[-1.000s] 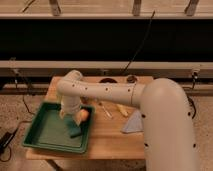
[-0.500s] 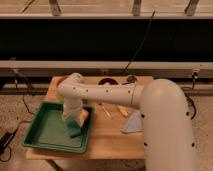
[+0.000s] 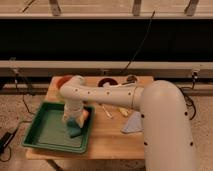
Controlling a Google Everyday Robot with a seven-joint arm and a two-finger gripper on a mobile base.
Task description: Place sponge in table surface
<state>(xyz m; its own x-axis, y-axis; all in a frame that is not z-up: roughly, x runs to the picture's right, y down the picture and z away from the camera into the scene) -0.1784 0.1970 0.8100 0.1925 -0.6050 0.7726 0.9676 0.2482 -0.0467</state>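
The teal sponge (image 3: 75,130) lies in the right part of the green tray (image 3: 44,132), near its right wall. My white arm curves in from the lower right and bends down over the tray. The gripper (image 3: 73,121) points down, directly over the sponge and touching or nearly touching its top. It stands open, and the sponge appears to rest on the tray floor. The light wooden table surface (image 3: 107,137) stretches out to the right of the tray.
A round orange object (image 3: 84,115) sits at the tray's right edge beside the gripper. On the table lie a pale flat piece (image 3: 133,123), a yellowish item (image 3: 123,111), a thin light stick (image 3: 105,111) and a dark ring-shaped thing (image 3: 106,82). A reddish object (image 3: 62,80) sits at the back left corner.
The wrist has come down slightly over the tray toward the sponge. The sponge and the orange object have stayed in place.
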